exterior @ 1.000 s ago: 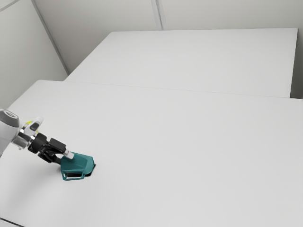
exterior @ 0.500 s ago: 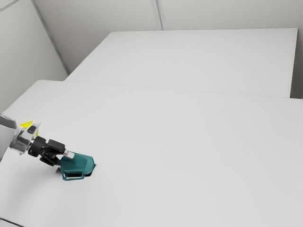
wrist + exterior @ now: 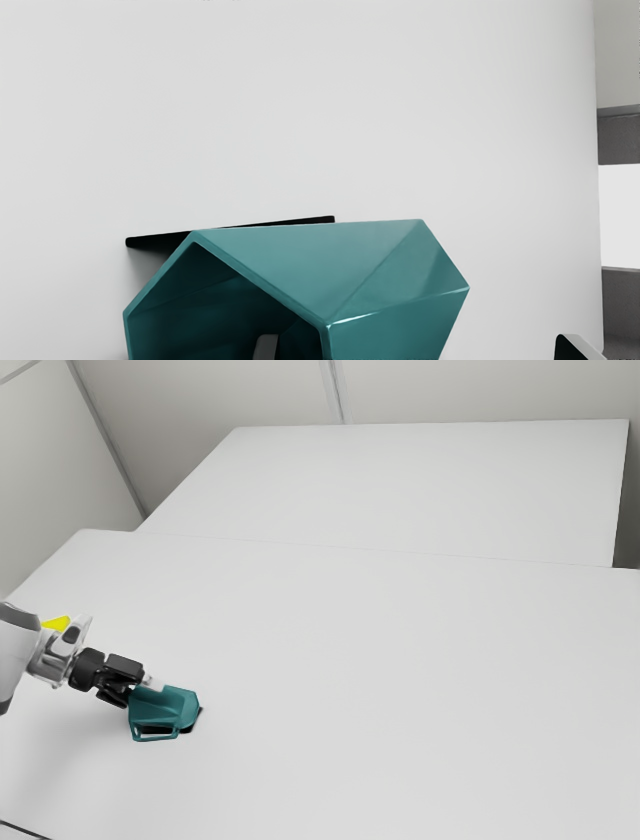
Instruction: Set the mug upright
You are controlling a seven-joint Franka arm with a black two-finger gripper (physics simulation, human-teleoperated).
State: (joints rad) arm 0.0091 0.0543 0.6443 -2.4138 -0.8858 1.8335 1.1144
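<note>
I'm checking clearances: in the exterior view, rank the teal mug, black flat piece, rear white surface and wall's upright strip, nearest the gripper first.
1. Teal mug: right at the gripper.
2. Black flat piece: shows past the mug's far side.
3. Rear white surface: beyond the front table.
4. Wall's upright strip: farthest, behind the rear surface.
</note>
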